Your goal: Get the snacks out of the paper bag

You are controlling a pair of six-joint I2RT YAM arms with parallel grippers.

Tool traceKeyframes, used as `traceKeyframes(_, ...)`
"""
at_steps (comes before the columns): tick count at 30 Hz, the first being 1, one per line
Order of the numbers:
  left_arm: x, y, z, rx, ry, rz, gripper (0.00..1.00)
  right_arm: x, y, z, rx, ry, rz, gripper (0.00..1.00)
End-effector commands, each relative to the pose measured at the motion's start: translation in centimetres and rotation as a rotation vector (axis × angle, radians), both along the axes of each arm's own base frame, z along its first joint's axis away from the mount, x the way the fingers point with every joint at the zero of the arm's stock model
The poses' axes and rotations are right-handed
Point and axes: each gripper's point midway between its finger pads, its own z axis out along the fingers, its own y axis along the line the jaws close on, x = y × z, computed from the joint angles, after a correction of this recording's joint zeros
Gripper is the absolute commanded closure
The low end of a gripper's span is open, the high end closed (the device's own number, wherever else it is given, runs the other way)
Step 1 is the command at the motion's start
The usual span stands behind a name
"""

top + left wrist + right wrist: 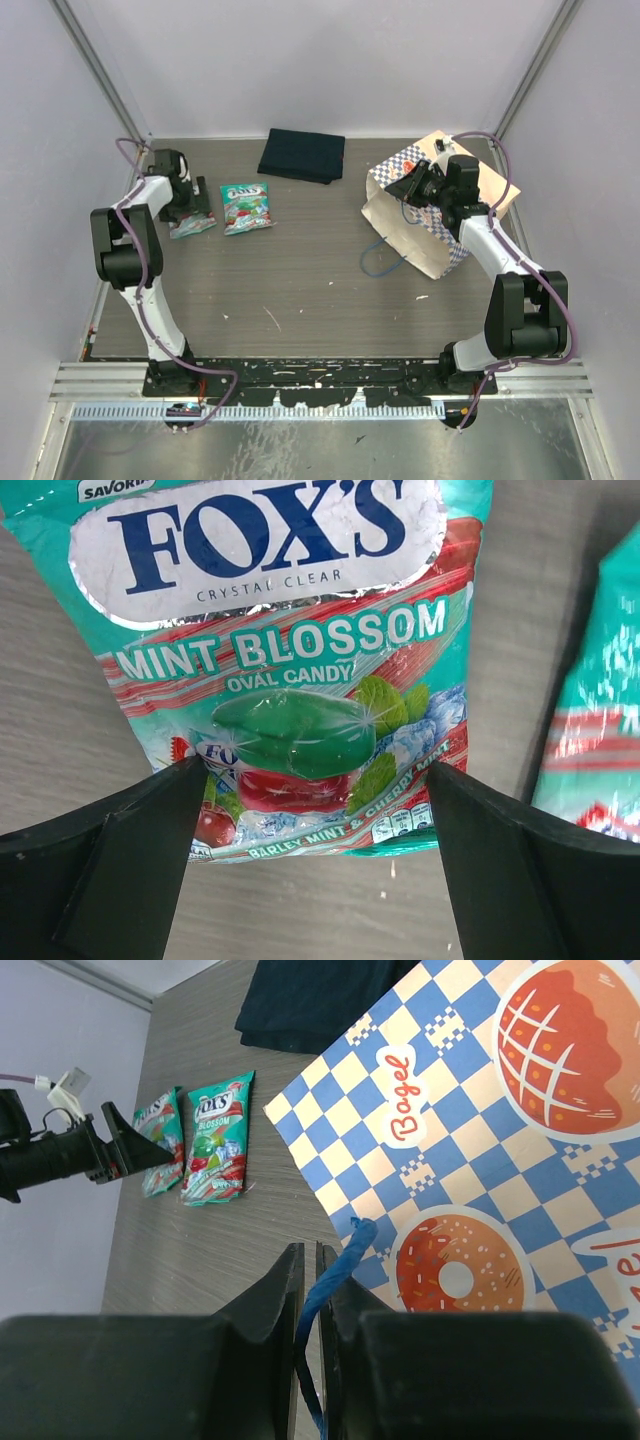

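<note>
The right end effector (pixel 310 1260) pinches the blue-checkered paper bag's (pixel 480 1140) blue cord handle (pixel 335 1275), likely steadying it, while the left end effector (pixel 315 780) gapes empty over a teal glossy candy pouch (pixel 290 660).

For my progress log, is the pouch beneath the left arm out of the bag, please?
Out: the pouch lies on the table, well apart from the paper bag.

Even bright light; foil glare on pouch (pixel 285 665).
</note>
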Motion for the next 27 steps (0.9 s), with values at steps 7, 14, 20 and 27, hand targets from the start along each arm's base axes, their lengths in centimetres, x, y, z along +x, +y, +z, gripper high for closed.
traceKeyframes(7,-4.0,-1.8,6.7,0.077,-0.018,-0.086,0.01,0.5,0.3,3.2,0.025,-0.093,0.011,0.86)
traceKeyframes(14,-4.6,-14.5,19.1,0.170,-0.374,-0.338,0.02,0.2,0.9,5.3,-0.030,-0.121,-0.029,0.99)
traceKeyframes(20,-8.1,-24.3,20.0,-0.138,-0.580,-0.481,0.02,-1.4,5.4,8.0,-0.102,-0.168,-0.003,0.99)
traceKeyframes(27,-11.6,-23.4,21.0,-0.244,-0.652,-0.440,0.02,-3.9,13.4,7.9,-0.126,-0.179,0.095,0.99)
